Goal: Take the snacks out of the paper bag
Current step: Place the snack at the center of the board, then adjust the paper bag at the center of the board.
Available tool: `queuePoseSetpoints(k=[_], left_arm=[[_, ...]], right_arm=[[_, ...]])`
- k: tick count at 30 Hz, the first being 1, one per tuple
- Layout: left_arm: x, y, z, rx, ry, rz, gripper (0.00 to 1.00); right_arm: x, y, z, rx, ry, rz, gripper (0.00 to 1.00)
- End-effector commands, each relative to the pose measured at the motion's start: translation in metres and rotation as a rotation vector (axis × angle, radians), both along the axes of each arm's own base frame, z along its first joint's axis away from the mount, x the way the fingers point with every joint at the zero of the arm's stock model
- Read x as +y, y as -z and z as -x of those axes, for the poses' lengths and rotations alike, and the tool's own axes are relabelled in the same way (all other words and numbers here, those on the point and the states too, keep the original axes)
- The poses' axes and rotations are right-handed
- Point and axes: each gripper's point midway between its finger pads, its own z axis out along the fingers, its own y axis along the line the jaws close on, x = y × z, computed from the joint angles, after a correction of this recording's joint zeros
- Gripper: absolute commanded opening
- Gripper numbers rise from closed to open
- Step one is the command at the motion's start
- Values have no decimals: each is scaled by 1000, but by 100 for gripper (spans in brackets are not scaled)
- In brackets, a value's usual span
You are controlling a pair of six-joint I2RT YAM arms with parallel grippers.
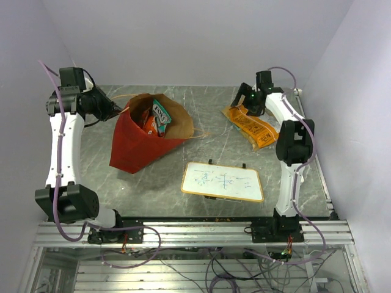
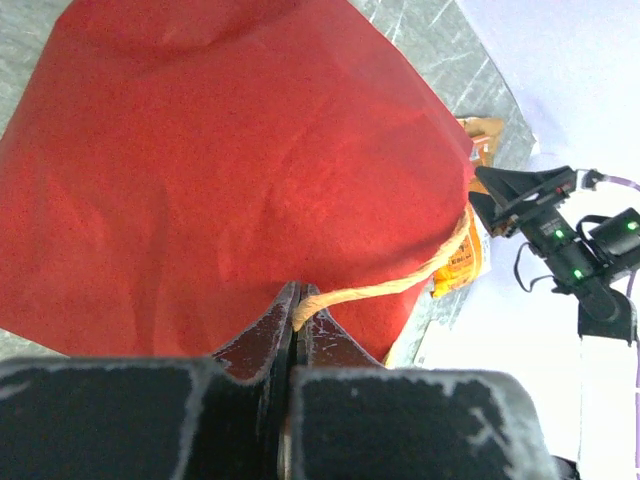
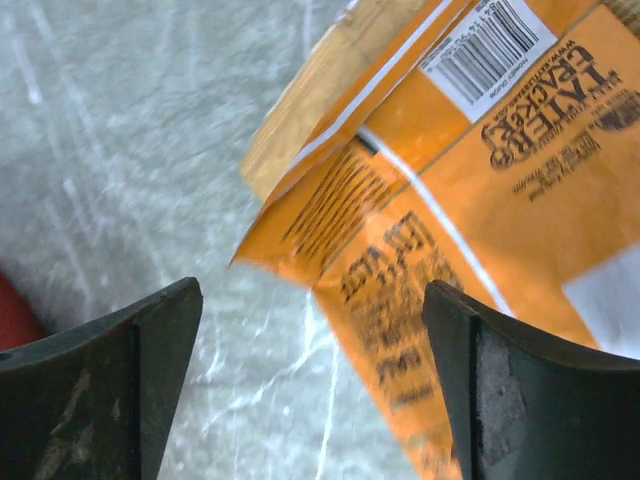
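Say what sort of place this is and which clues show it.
Probably a robotics lab test cell: left arm and right arm bolted to an aluminium rail, plain white walls closing in the table, loose cables underneath.

A whiteboard point(image 1: 222, 181) lies flat on the grey marbled table point(image 1: 153, 186), right of centre, toward the near edge. Blue-green marker scribbles mark its face. Aluminium rails point(image 1: 195, 233) border the table's near side, loose cables point(image 1: 214, 268) beneath them.

The left arm point(image 1: 61, 143) and the right arm point(image 1: 287, 183) have white links and black joints point(image 1: 68, 202). A thin lilac cable point(image 1: 58, 160) runs along each one. The fingers point(image 3: 100, 390) are black with worn grey edges, and small green lights point(image 2: 577, 272) shine on the right wrist.
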Motion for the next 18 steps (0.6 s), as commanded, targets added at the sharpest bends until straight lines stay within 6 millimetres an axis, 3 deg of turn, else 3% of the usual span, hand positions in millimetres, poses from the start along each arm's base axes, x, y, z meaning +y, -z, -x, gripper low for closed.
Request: queuePoseSetpoints(k=[1, 3, 7, 8, 13, 16, 18], left_arm=[[-8, -19, 10, -73, 29, 33, 7], [-11, -19, 15, -74, 39, 47, 7], [-17, -17, 22, -82, 61, 57, 7], [-16, -18, 22, -85, 60, 48, 7], [-14, -25, 19, -110, 62, 27, 7], [-14, -26, 18, -109, 64, 28, 7], [-14, -24, 16, -105, 61, 28, 7]], right_arm=[[0, -70, 35, -46, -89, 1, 97], [-6, -66, 60, 9, -80, 1, 100], [-10, -95, 96, -35, -72, -3, 100], [-2, -113, 103, -89, -112, -36, 100], [66, -146, 136, -150, -293, -91, 100], [123, -148, 154, -171, -446, -100, 100], [137, -133, 158, -146, -488, -62, 100]])
